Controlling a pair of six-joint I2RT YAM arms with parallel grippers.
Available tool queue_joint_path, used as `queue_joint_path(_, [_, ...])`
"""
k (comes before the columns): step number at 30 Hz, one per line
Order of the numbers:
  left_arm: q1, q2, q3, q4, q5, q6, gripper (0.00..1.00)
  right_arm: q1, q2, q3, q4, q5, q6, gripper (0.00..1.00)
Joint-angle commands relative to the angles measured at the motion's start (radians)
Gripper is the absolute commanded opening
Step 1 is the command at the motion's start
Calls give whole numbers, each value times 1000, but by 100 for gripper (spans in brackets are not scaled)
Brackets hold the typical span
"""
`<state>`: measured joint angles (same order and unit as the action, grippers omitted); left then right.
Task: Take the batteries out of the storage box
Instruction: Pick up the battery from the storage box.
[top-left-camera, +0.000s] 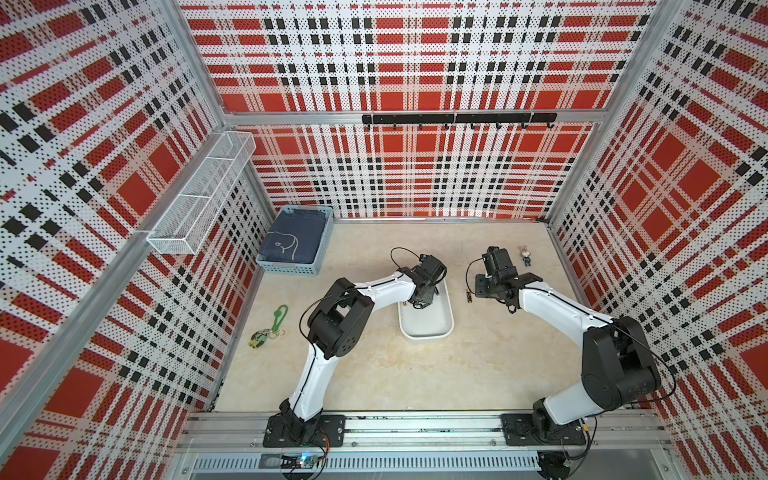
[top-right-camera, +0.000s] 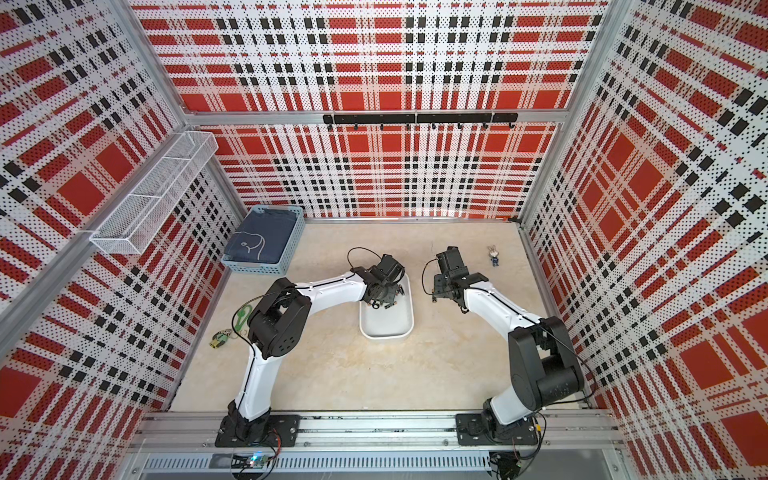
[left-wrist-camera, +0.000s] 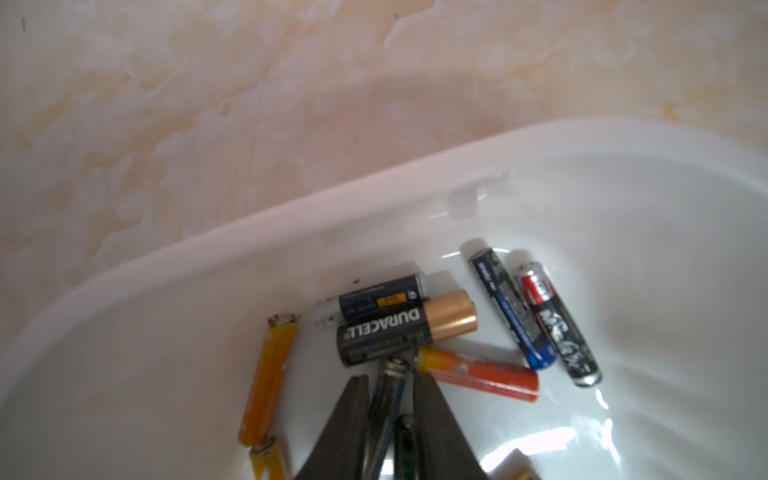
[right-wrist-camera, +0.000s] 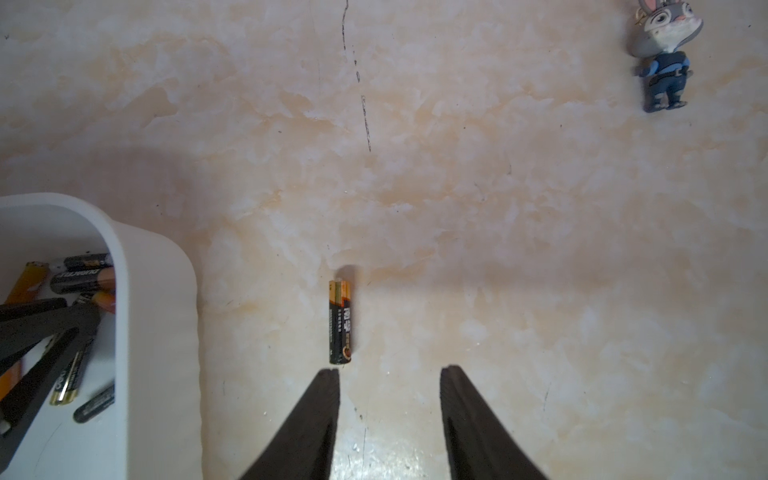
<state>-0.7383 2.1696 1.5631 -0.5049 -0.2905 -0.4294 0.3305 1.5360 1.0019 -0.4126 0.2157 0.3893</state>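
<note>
left gripper in box, clamped on a battery among others; right gripper apart and empty above table, near a loose battery.

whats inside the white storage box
The storage box holds loose batteries, black, orange, yellow and blue; the left gripper is closed on a battery. The arm covers part of the box's floor in both top views.

The beige marbled table carries a white storage box near its middle. One black-and-gold battery lies just beside the box. A light-blue slotted basket stands in the far left corner, a green keychain lies at the left, and a rabbit figurine at the far right.
</note>
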Motion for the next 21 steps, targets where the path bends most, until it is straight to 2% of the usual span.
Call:
queue_joint_path(1, [15,39,-18,-8,6,4,26,-4,-4,-11,15,30,-1,47])
queue_joint_path(5, [10,53,-19,-9,13,10,31,-4,-5,-19,17,32,0,47])
queue_joint_path(8, [0,65,-18,-6,24,9,29,-5,-7,-23,19,34,1,47])
queue_joint_path(12, [-7,82,-19,7,48,3,36,-4,-5,-17,18,34,0,47])
queue_joint_path(14, [-7,84,-18,9,52,3,28,-5,-7,-16,19,33,0,47])
queue_joint_path(18, [-6,78,-16,9,41,6,24,-5,-5,-16,16,34,-1,47])
queue_joint_path(21, [-3,62,-17,7,32,8,15,-4,-5,-19,15,31,0,47])
